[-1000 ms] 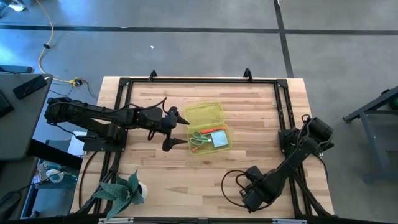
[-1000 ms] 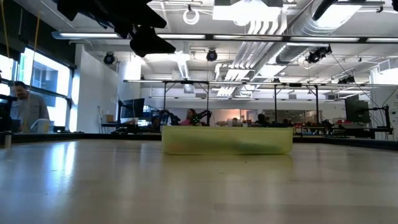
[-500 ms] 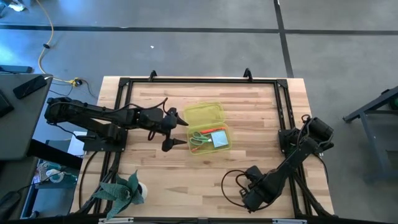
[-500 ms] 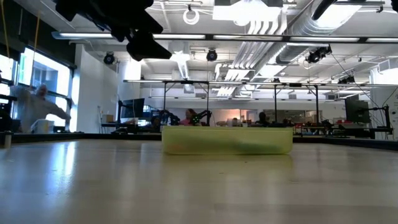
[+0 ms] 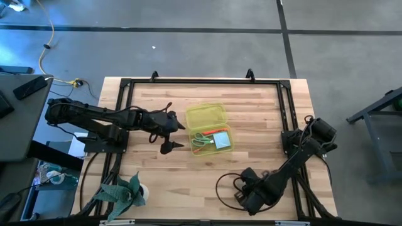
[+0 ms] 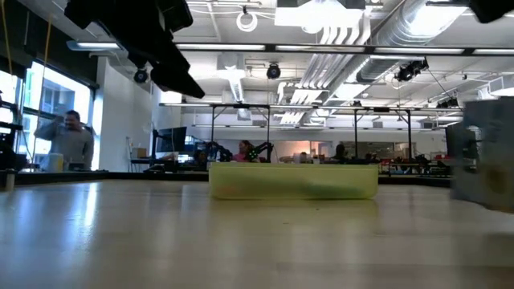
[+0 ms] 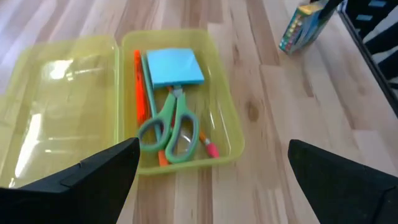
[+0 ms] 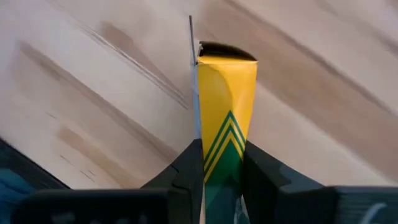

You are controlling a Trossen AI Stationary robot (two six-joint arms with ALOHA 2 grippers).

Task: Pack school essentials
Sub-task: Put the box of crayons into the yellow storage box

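Observation:
A translucent yellow case (image 5: 211, 139) lies mid-table with its lid (image 5: 205, 115) folded open toward the far edge. Inside it lie green-handled scissors (image 7: 169, 127), a light-blue note pad (image 7: 174, 66) and an orange marker (image 7: 137, 87). My left gripper (image 5: 178, 136) hovers open just left of the case, above the table, with nothing between its fingers. Near the table's front edge, right of centre, my right gripper (image 8: 222, 167) is shut on a yellow-and-green box (image 8: 225, 93). That box also shows in the left wrist view (image 7: 303, 28) and, blurred, in the low view (image 6: 483, 152). My right gripper pinches the yellow-and-green box by its two broad faces (image 8: 224, 152) between its two fingers, at the end nearest the wrist. The box runs on along the fingers, its far end (image 8: 226, 55) toward the tabletop. Whether that end touches the wood I cannot tell.
A green leafy plant (image 5: 124, 191) sits at the table's near left corner. A black frame (image 5: 201, 81) runs around the table's edges. Bare wood lies between the case and the right gripper. People stand in the room behind the table (image 6: 71, 143).
My left gripper has drawn back a little toward the table's left edge, away from the case, staying open. My right arm has shifted toward the left along the near edge, and the box it holds now shows at the right of the low view.

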